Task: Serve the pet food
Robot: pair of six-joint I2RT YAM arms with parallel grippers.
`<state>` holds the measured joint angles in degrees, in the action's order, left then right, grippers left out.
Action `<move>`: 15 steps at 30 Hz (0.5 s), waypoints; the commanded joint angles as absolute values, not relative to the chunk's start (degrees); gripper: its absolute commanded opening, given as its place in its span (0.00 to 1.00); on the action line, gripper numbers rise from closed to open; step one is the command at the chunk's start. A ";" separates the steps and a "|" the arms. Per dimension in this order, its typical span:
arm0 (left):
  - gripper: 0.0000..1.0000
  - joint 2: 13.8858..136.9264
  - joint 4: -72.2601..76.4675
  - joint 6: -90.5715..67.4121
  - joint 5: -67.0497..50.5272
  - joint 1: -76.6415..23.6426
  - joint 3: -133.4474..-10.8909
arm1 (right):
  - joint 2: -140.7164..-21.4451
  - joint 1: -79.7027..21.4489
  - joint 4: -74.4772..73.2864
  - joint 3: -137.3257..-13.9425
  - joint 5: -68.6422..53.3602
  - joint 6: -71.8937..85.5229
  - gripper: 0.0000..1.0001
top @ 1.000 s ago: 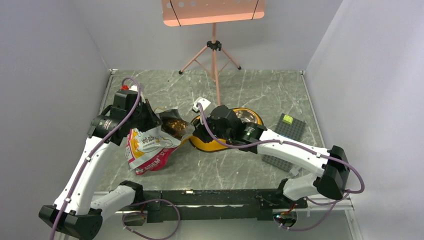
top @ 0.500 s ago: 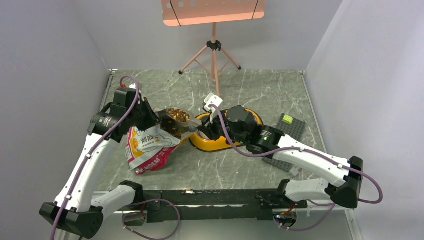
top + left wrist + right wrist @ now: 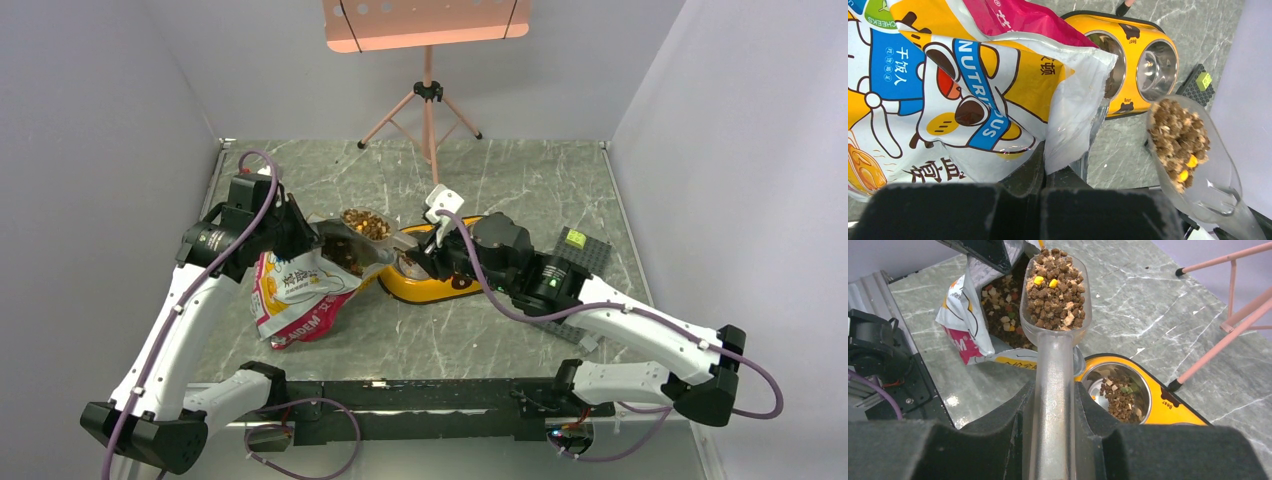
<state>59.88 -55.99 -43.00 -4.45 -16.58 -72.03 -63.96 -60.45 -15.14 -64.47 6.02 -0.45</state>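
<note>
Lifting a heaped scoop [image 3: 1052, 347] of pet food [image 3: 1055, 285] clear of the open bag [image 3: 948, 100].

Clamps the clear scoop's handle in the right jaws, closed tight round it, with the cup end level and pointing left. Carries a full mound of small brown kibble with a couple of yellow bits. Hovers over the bag's mouth, just left of the yellow feeder [image 3: 1128, 45]. Pinches the bag's top edge in the left jaws, closed on the film, propping the mouth open toward the right, with more kibble visible inside. Rests the white-and-yellow bag on the table [image 3: 450, 340], magenta band at its near end. Shows a little kibble already lying in the feeder's left steel bowl [image 3: 1093, 377]. Places a pink stand [image 3: 428, 90] at the far side and a grey studded plate [image 3: 585, 250] right of the feeder.
</note>
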 commanded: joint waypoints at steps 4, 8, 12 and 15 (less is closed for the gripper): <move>0.00 59.03 -46.41 -46.41 -6.01 -16.36 -76.94 | -59.45 -60.86 -16.23 -63.94 7.22 -0.09 0.00; 0.00 59.95 -47.11 -46.32 -4.75 -16.34 -78.22 | -57.90 -60.89 -17.45 -62.90 9.47 1.27 0.00; 0.00 60.11 -46.24 -46.23 -4.55 -16.29 -78.23 | -55.89 -60.84 -17.60 -60.68 11.24 2.17 0.00; 0.00 60.27 -45.79 -46.55 -5.00 -16.24 -78.30 | -55.19 -60.86 -18.37 -59.96 11.91 2.73 0.00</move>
